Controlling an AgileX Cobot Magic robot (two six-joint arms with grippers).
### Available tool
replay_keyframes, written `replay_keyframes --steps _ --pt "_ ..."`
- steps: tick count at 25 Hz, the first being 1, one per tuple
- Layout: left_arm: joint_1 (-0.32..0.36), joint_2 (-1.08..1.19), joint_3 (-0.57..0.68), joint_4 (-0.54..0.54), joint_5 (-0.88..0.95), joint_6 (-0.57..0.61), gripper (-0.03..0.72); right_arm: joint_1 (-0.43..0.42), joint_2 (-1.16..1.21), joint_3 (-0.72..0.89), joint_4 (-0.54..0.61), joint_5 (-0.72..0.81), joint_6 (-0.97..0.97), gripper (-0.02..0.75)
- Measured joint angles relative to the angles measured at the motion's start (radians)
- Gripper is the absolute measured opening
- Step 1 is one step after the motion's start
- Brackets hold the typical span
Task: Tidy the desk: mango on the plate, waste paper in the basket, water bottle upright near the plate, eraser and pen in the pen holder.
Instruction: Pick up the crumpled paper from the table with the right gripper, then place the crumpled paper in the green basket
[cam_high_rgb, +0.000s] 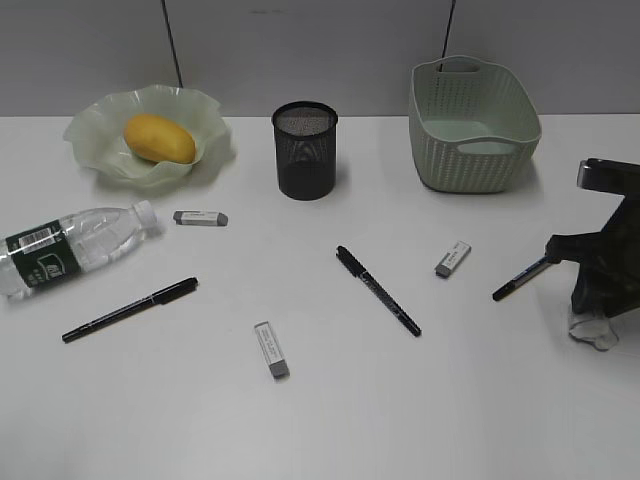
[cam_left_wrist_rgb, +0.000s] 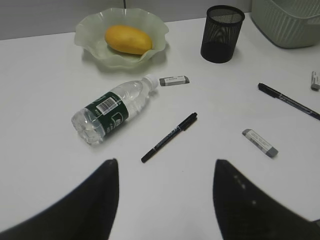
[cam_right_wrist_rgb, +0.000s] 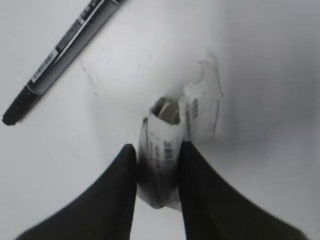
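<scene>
The mango (cam_high_rgb: 159, 138) lies in the green plate (cam_high_rgb: 212, 112) at the back left. In front of that plate the water bottle (cam_high_rgb: 70, 250) lies on its side. The black mesh pen holder (cam_high_rgb: 305, 150) stands mid-back and the basket (cam_high_rgb: 470, 165) at the back right. Three pens (cam_high_rgb: 130, 310) (cam_high_rgb: 378, 290) (cam_high_rgb: 522, 280) and three erasers (cam_high_rgb: 200, 217) (cam_high_rgb: 271, 350) (cam_high_rgb: 453, 258) lie loose on the desk. At the far right, my right gripper (cam_right_wrist_rgb: 157, 150) is shut on the waste paper (cam_right_wrist_rgb: 197, 110), which rests on the desk. My left gripper (cam_left_wrist_rgb: 166, 162) hovers open, holding nothing.
In the exterior view the right arm (cam_high_rgb: 610, 260) stands low over the desk's right edge, just beside the rightmost pen. The left arm is out of that view. Bare white desk (cam_high_rgb: 420, 420) stretches along the front.
</scene>
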Motion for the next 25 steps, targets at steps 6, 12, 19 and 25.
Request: replay_keyframes --steps 6,12,19,25 --pt "0.000 0.000 0.000 0.000 0.000 0.000 0.454 0.000 0.000 -0.004 0.002 -0.020 0.000 0.100" --pt "0.000 0.000 0.001 0.000 0.000 0.000 0.453 0.001 -0.018 -0.016 0.002 0.026 0.000 0.090" --pt "0.000 0.000 0.001 0.000 0.000 0.000 0.443 0.001 -0.114 -0.202 0.006 0.042 0.000 0.090" --pt "0.000 0.000 0.001 0.000 0.000 0.000 0.442 0.003 -0.100 -0.451 0.028 -0.008 0.000 0.090"
